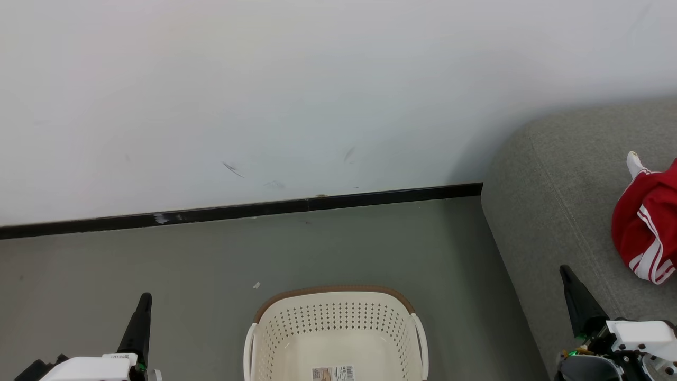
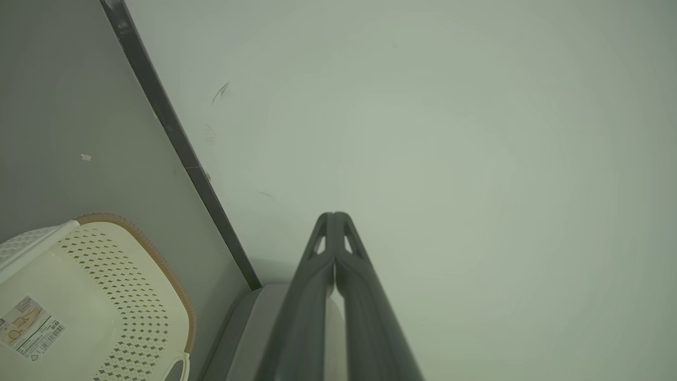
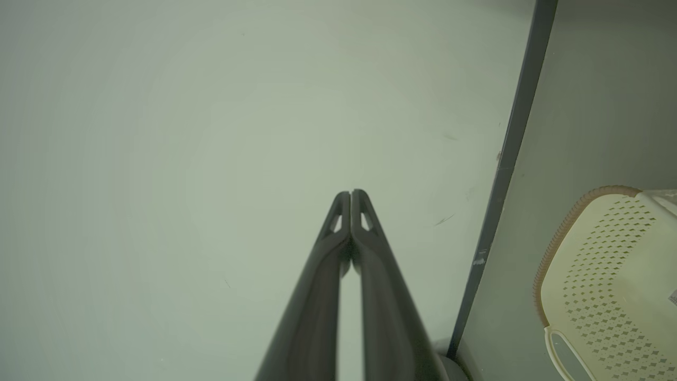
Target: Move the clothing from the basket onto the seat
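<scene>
Clothing (image 1: 648, 222), red with white stripes, lies bunched on the seat (image 1: 555, 174); the basket (image 1: 338, 323) shows none. Left claw (image 2: 334, 218) and right claw (image 3: 350, 196) are closed, empty. Soft, light, floppy stuff, I'd say: pinch a raised fold.

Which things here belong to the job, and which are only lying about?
For the job: red clothing, lying on the grey seat; basket.
Lying about: small white scrap on the floor; black skirting board.

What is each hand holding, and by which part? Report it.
Nothing. The left hand and right hand are both shut and empty; the clothing lies on the seat.
</scene>
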Tool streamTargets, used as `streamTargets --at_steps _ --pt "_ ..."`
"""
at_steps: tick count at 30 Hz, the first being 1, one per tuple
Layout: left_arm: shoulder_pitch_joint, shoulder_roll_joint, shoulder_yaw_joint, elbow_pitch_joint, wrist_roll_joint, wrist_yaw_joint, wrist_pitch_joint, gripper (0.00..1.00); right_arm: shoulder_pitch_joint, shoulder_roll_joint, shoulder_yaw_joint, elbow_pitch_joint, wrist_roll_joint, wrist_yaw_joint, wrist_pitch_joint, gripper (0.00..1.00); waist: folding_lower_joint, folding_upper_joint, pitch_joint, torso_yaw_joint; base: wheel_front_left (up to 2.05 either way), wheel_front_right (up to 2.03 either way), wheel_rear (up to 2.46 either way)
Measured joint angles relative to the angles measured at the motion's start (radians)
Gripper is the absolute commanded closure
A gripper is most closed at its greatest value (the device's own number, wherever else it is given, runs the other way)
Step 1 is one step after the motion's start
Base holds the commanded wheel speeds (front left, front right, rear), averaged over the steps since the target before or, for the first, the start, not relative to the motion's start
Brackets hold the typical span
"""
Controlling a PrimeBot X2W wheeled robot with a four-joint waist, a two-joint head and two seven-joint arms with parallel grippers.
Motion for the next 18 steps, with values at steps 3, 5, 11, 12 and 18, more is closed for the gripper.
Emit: streamTargets --at_steps 3,5,11,12,18 --pt "0.000 0.000 0.000 0.000 0.000 0.000 0.000 1.00 0.000 0.000 0.000 0.000 0.000 0.000 0.000 1.00 0.0000 0.0000 0.000 0.000 0.00 0.00 0.00" --pt "-0.001 0.000 0.001 0.000 0.000 0.000 0.000 1.00 0.000 0.000 -0.001 0.000 0.000 0.000 0.000 1.00 -0.0001 0.0000 0.000 0.000 0.00 0.00 0.00" --pt "-0.003 0.000 0.001 0.001 0.000 -0.001 0.000 1.00 0.000 0.001 -0.001 0.000 0.000 0.000 0.000 1.00 -0.0001 0.0000 0.000 0.000 0.00 0.00 0.00" --pt "-0.003 0.000 0.001 0.001 0.000 -0.001 0.000 1.00 0.000 0.001 -0.002 0.000 0.000 0.000 0.000 1.00 -0.0001 0.0000 0.000 0.000 0.00 0.00 0.00" --pt "-0.003 0.000 0.001 0.001 0.000 -0.001 0.000 1.00 0.000 0.001 -0.002 0.001 0.000 0.000 0.000 1.00 -0.0001 0.0000 0.000 0.000 0.00 0.00 0.00"
